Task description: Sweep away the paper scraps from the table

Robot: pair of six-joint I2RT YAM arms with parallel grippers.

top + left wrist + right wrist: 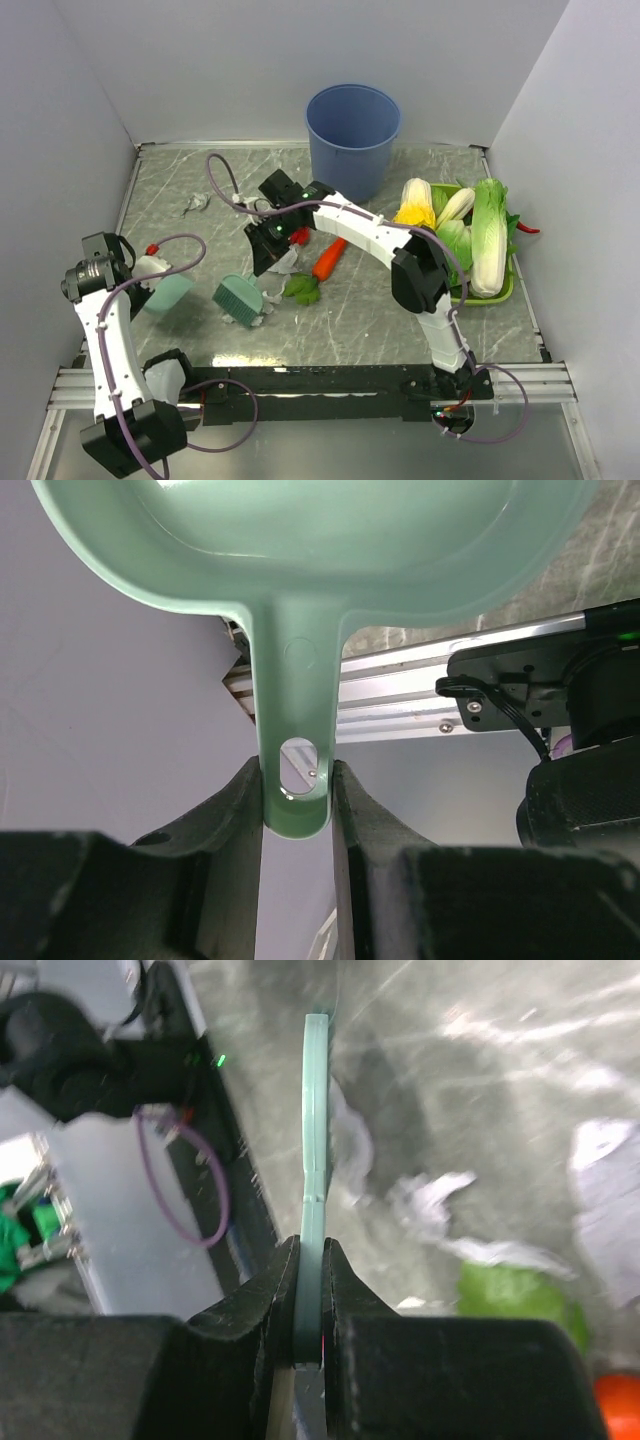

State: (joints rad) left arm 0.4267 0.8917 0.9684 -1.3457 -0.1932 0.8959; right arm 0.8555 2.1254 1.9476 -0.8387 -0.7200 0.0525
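Here, we hold a tool in each gripper: our left gripper (297, 780) pinches the dustpan (300, 540) handle, our right gripper (310, 1260) pinches the brush (240, 300). Loose scraps (283, 262) lie on the worktop (400, 330) beside the brush, another (192, 205) far left; nothing looks collected yet.

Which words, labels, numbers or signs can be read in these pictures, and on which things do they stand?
None can be read.
The bucket, the dustpan and the brush are plain, with no print on the sides that show.
The paper scraps are too small and blurred to tell if they bear any writing.
The green light on the black hardware is a lamp, not a sign.
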